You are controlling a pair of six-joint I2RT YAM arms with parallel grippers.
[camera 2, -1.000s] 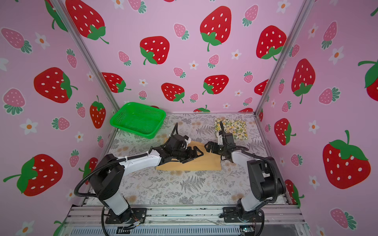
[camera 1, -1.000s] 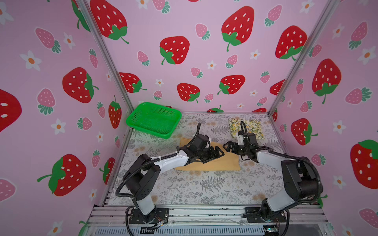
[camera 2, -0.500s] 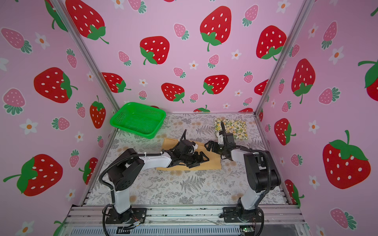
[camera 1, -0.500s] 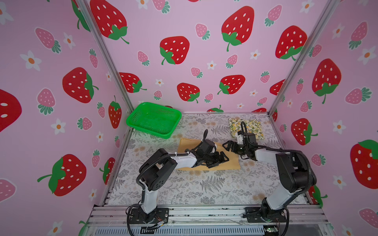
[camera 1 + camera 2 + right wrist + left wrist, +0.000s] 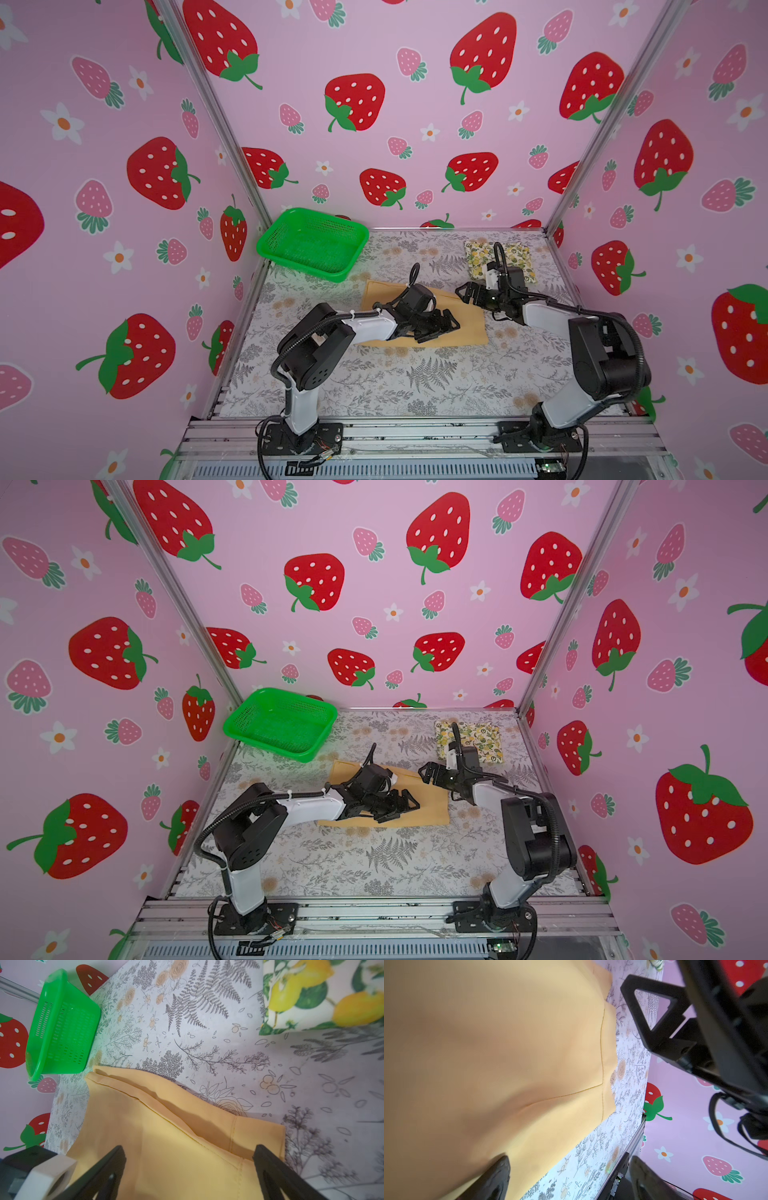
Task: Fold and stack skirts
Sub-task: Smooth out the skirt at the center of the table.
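**Reaching over the mustard-tan skirt [image 5: 469, 332] with both sets of jaws spread**

Both top views show the mustard-tan skirt lying flat on the fern-printed table [image 5: 415, 374], near its middle. The left gripper [image 5: 444, 328] extends low over the skirt's centre, its jaws set wide apart with nothing pinched between them. In the left wrist view the cloth fills most of the frame. One finger shows against the fabric and the other against the table's edge and the wall. Whether either touches the cloth cannot be told.

The right gripper [image 5: 463, 293] is at the skirt's far right corner, jaws likewise wide apart and holding nothing. In the right wrist view a stitched corner of the skirt lies between its two fingers. A folded upper layer with a shadowed edge runs diagonally across the cloth.

The lemon-print skirt [image 5: 478, 257] rests as a small folded rectangle in the far right corner of the table, well apart from the mustard-tan skirt. The right arm's wrist and cable cross in front of it in both top views.

A green mesh basket [image 5: 305, 268] stands at the far left corner of the table, near the mustard-tan skirt's far left corner but apart from it.
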